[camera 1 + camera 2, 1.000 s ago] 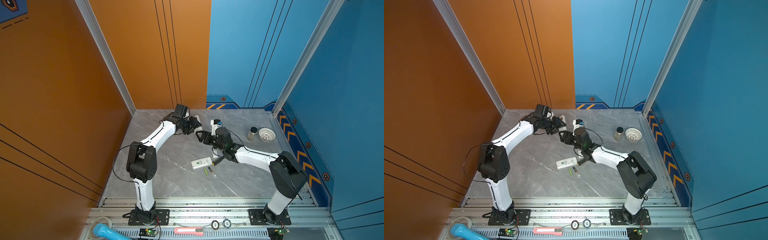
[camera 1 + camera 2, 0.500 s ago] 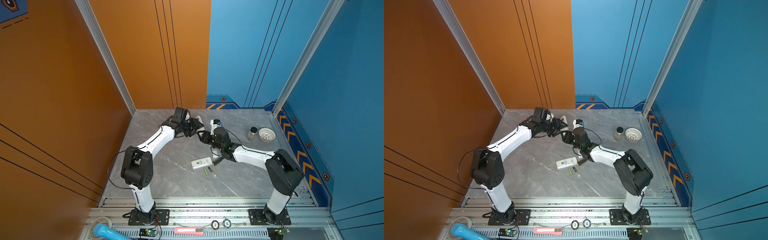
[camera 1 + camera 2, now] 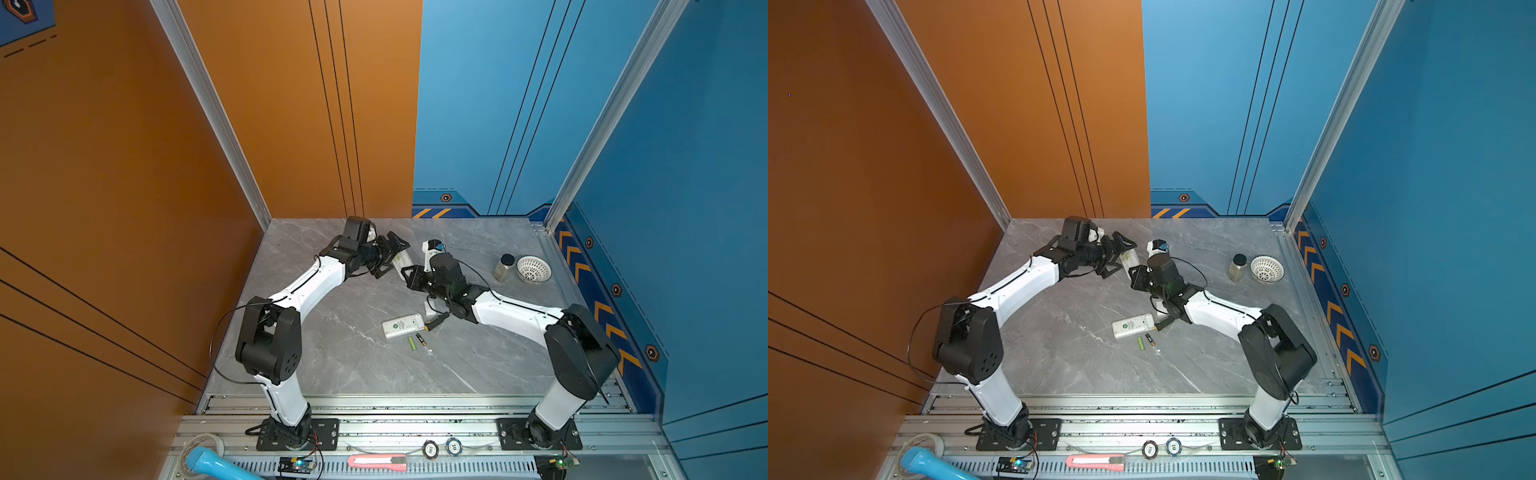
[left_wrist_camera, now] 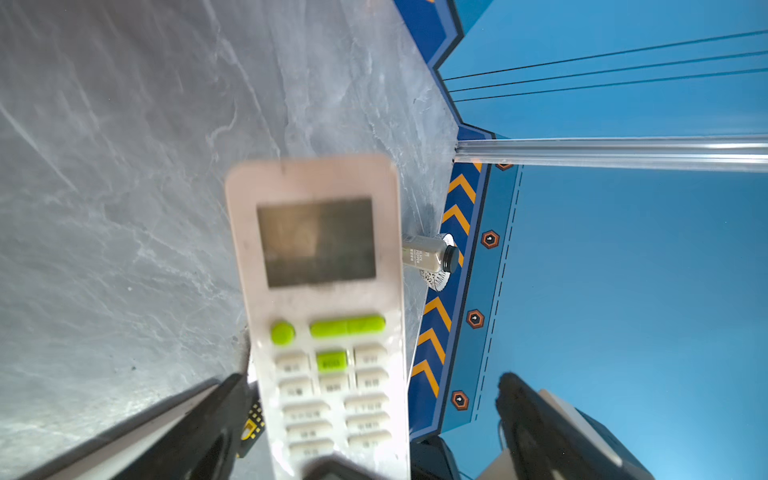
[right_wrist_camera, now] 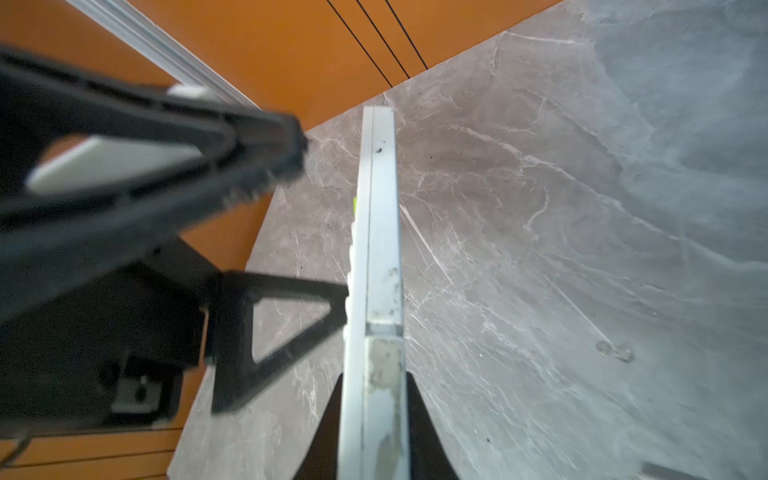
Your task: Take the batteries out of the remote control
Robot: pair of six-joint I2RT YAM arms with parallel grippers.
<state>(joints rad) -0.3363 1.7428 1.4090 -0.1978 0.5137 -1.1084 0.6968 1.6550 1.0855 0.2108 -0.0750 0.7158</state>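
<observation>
Clamping the button face and back of a white plastic remote control (image 4: 320,291) near one end, the right gripper (image 3: 410,277) holds it at the back of the grey marble-patterned table (image 3: 332,365), between the two arms. The slab's long axis runs straight out from those jaws (edge-on to the right wrist camera). Its grey display end lies nearest the left wrist camera, with lime-green keys between display and pale keypad. The left gripper (image 3: 391,255) is spread wide to either side of it, one finger (image 4: 199,424) close beside its edge; contact cannot be told. Two slim cylinders lie near mid-table, almost parallel, pointing roughly front to back. They are a lime-green battery (image 3: 411,343) and a black battery (image 3: 420,338), its gold end nearer the front rail. Both sit just in front of a second white remote (image 3: 402,326) lying flat.
</observation>
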